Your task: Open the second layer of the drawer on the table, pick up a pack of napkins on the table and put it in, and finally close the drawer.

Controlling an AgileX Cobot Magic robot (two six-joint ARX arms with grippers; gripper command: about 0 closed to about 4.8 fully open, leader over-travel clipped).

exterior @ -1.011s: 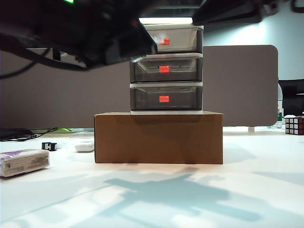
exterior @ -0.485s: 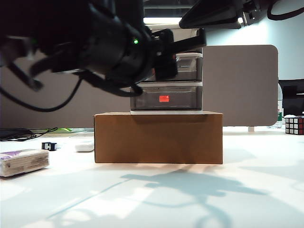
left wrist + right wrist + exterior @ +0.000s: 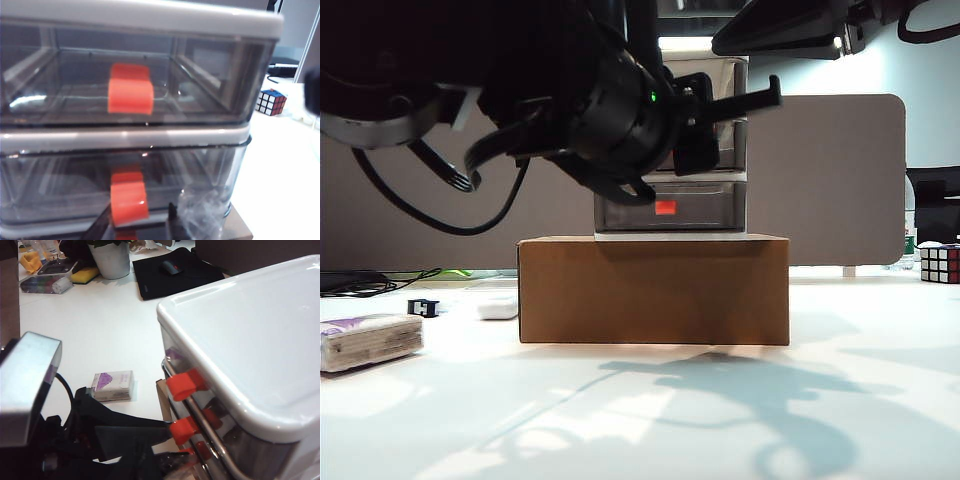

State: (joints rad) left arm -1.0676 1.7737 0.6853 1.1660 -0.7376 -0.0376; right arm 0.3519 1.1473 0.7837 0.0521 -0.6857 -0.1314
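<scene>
White-framed three-tier desktop drawer unit [image 3: 705, 190] with smoky grey translucent drawers sits on a brown cardboard box [image 3: 654, 290] mid-counter, on the large flat white counter [image 3: 650, 410]. Middle drawer [image 3: 120, 197] with its red-orange handle [image 3: 129, 202] looks closed in the left wrist view, flush under the top drawer [image 3: 125, 80].

Left pincer [image 3: 720, 125]: black, up at the unit's front around the upper two drawers in the exterior view, one finger [image 3: 745, 100] poking out level toward the right. Dark fingertips [image 3: 100, 227] show at the frame edge of the left wrist view, just below the middle handle. Jaws stand partly apart; can't tell whether they touch the handle, and nothing visibly held.

Right pincer: black, shut; the right wrist view looks down over the unit's white lid [image 3: 250, 335]. Its closed dark fingers show by the unit's top right in the exterior view.

Soft brick-shaped pack of whitish napkins in clear wrap with a purple patch [image 3: 370, 340] lies on the counter, well left of the box, untouched. Small white rounded case [image 3: 498, 307] near the box's left side. Rubik's cube [image 3: 940, 264] far right.
</scene>
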